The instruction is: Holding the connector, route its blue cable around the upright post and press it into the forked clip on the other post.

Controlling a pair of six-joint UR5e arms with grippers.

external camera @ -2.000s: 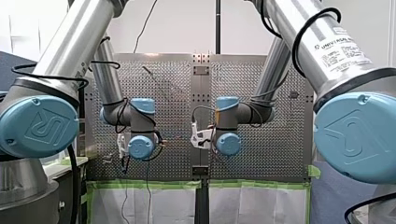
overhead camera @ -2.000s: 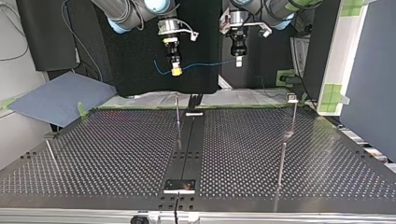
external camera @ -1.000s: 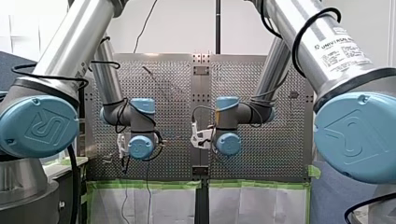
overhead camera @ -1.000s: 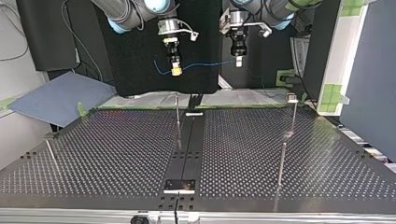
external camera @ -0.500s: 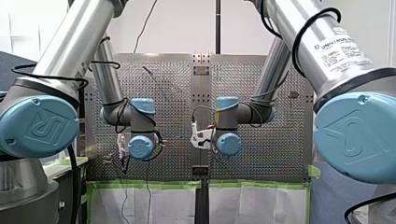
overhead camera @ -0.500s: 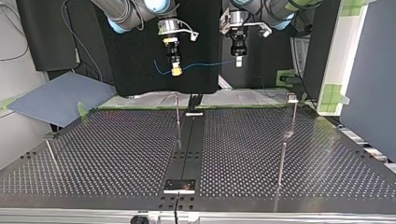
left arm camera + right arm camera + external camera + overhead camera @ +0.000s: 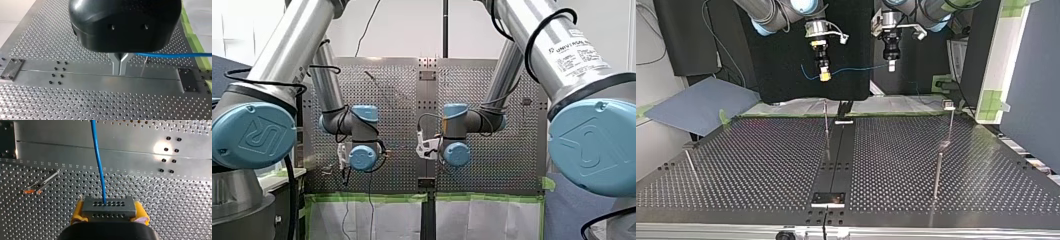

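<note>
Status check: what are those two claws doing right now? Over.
Right gripper shut on connector. Left gripper shut on blue cable, strung between them, high above table. Not yet round post. Nothing seen in the way.

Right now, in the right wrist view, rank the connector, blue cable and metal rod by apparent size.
Largest first:
connector, though nearness to the camera inflates it
blue cable, longest but thin
metal rod

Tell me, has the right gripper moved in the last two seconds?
No. In the top view my right gripper is exactly where it was, judged against the thin middle post.
</note>
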